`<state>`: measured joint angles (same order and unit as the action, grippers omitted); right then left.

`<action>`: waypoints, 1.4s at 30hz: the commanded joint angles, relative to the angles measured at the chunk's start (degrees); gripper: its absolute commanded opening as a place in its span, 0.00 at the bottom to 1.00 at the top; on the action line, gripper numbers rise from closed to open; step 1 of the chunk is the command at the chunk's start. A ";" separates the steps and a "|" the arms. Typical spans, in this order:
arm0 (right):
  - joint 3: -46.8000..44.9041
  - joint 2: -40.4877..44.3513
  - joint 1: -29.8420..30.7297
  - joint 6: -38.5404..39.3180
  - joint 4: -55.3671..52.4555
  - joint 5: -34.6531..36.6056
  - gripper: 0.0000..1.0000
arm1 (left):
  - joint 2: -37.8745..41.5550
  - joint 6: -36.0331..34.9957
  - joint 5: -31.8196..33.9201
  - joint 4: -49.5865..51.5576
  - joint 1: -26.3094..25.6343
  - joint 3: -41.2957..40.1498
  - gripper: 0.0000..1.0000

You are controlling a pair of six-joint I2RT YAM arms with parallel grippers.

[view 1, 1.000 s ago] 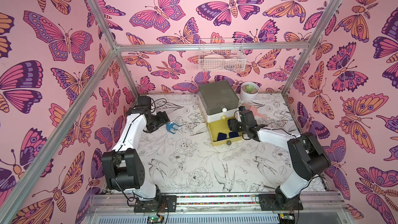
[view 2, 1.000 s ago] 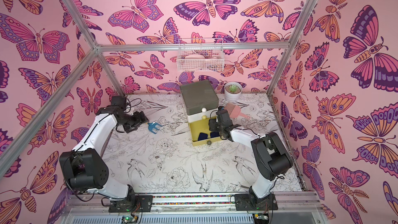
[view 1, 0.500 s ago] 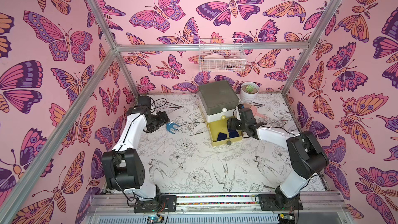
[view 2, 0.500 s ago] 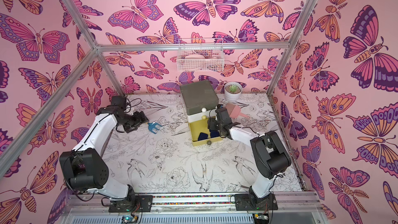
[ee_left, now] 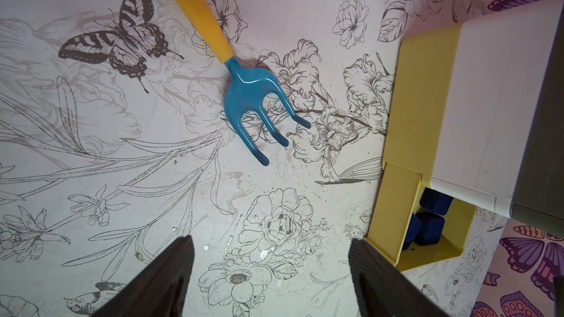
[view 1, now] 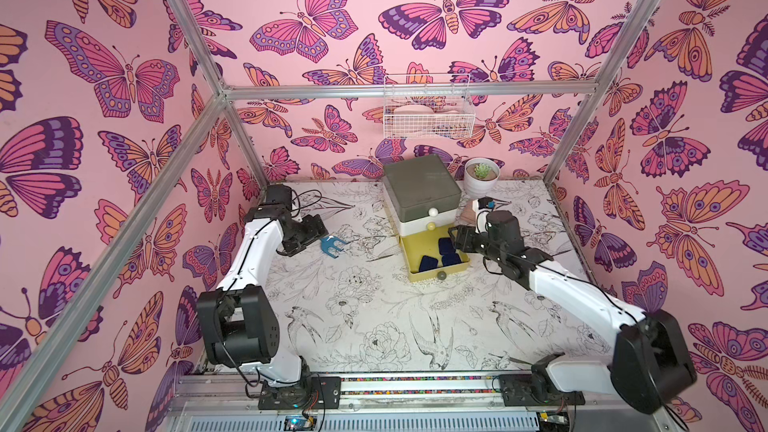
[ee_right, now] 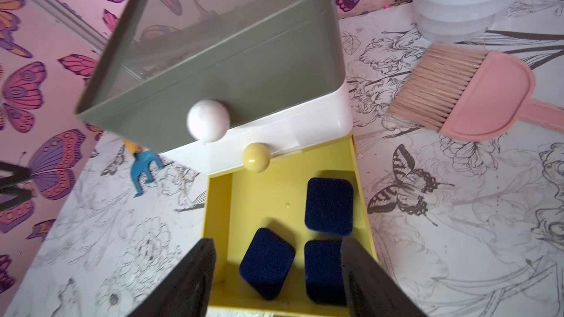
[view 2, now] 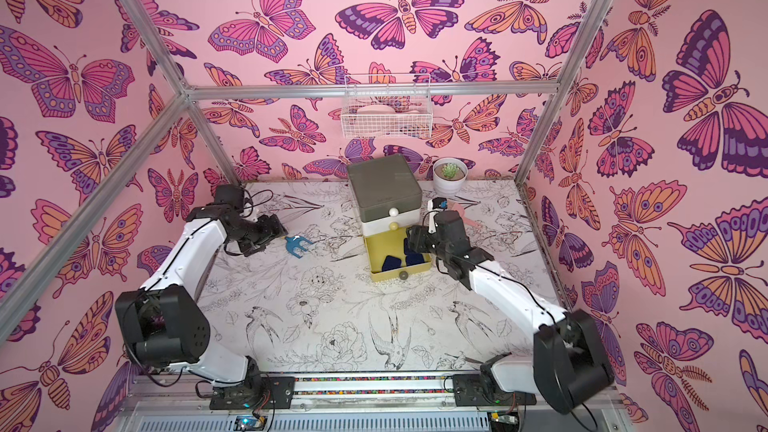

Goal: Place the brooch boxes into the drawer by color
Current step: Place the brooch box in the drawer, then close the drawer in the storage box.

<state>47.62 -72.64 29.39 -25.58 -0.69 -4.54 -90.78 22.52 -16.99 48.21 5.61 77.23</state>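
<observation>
Hovering over the pulled-out yellow bottom drawer (ee_right: 262, 199), the right gripper (ee_right: 274, 243) shows two dark ribbed fingers (ee_right: 195, 272) spread wide, with nothing pinched between them. Three navy brooch boxes (ee_right: 329, 205) lie on the drawer's smooth plastic floor. They are flat, rounded-square and velvety. One sits toward the chest by the right wall. Two lie nearer the drawer front, one turned diagonally and the other partly hidden behind a finger.

The chest (view 1: 424, 197) is boxy with rounded corners. Its olive-green top tier has a white ball knob (ee_right: 208, 119), and its white middle tier has a pale yellow one; both tiers are shut.

To the left, the left gripper (ee_left: 270, 240) hangs over the floral-printed table (ee_left: 91, 178), its fingers likewise apart and empty. Just beside it lies a glossy blue three-pronged fork (ee_left: 253, 99) with a matte yellow handle.

Right of the chest rests a pink brush (ee_right: 476, 96) with pale straight bristles. A round white pot (view 1: 482, 184) stands farther back.
</observation>
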 commanded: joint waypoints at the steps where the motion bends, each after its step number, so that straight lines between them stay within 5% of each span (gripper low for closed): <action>1: -3.44 2.42 2.82 -2.31 -8.01 -3.51 0.69 | -1.57 -0.55 -0.55 0.15 -0.24 1.46 0.86; 10: -11.39 -0.45 8.06 -4.93 -6.41 0.76 0.58 | -2.23 -0.64 -0.82 -0.02 -0.51 2.05 0.86; 30: -5.09 -16.56 8.41 -0.64 1.84 1.99 0.48 | -1.05 -0.73 0.06 0.09 -0.50 1.08 0.86; 39: -3.89 -20.24 8.41 0.86 3.56 4.31 0.18 | -1.07 -0.73 0.47 0.21 -0.45 1.28 0.86; 42: -3.20 -20.92 8.41 1.78 4.22 5.06 0.14 | -1.18 -0.73 0.39 0.22 -0.43 1.28 0.86</action>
<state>42.72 -91.24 37.58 -25.32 1.96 -2.02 -92.71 22.52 -16.91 48.03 5.54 78.19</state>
